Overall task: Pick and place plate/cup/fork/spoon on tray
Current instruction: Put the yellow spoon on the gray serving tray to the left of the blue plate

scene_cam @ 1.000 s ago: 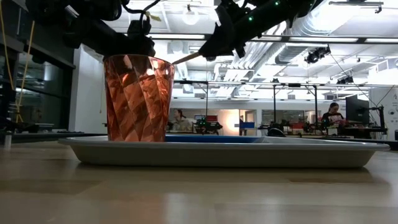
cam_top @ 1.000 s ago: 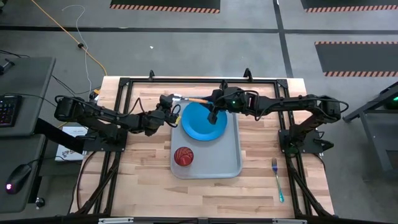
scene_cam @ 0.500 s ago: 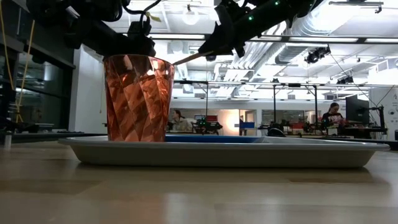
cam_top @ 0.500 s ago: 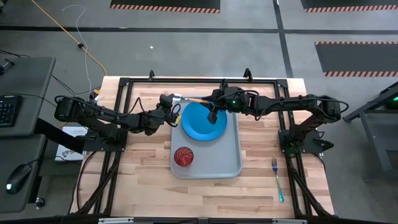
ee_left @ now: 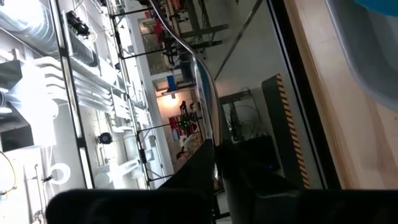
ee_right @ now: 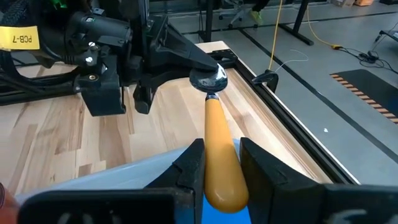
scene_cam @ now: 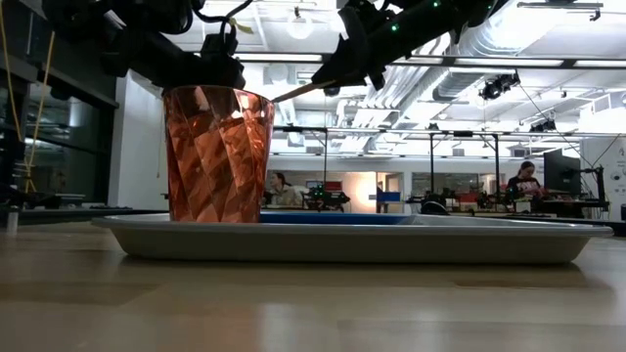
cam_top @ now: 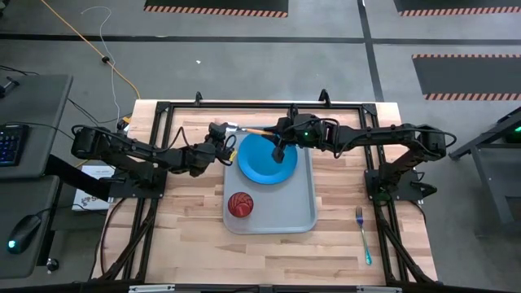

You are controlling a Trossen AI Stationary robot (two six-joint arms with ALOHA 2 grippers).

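The pale tray (cam_top: 277, 213) lies mid-table, with the blue plate (cam_top: 267, 159) flat on its far half and the red cup (cam_top: 240, 204) upright on its near left part. The spoon (cam_top: 248, 129) is held in the air above the tray's far left corner, between both grippers. My left gripper (cam_top: 225, 137) is shut on its metal bowl. My right gripper (cam_top: 278, 135) is shut on its orange handle. The fork (cam_top: 364, 236) lies flat on the table, right of the tray and near the front edge. My left gripper pinches the spoon's silver bowl (ee_right: 208, 78) between its two fingertips (ee_right: 186, 61), coming level from the table's left. The bowl shows edge-on between its fingers in the left wrist view (ee_left: 208, 99). The spoon is clear of tray and table. My right gripper pinches the orange handle (ee_right: 219, 146) near its free end between its two fingers (ee_right: 189, 165), coming from the table's right. The fingers lie along the handle. The spoon sits about level, its bowl toward the left arm, lifted clear.
The dark frame rail (cam_top: 260, 107) runs along the table's far edge just behind the grippers. Bare wood lies left of the tray (cam_top: 191, 220) and between tray and fork. People and benches show far off in the room (scene_cam: 518, 186).
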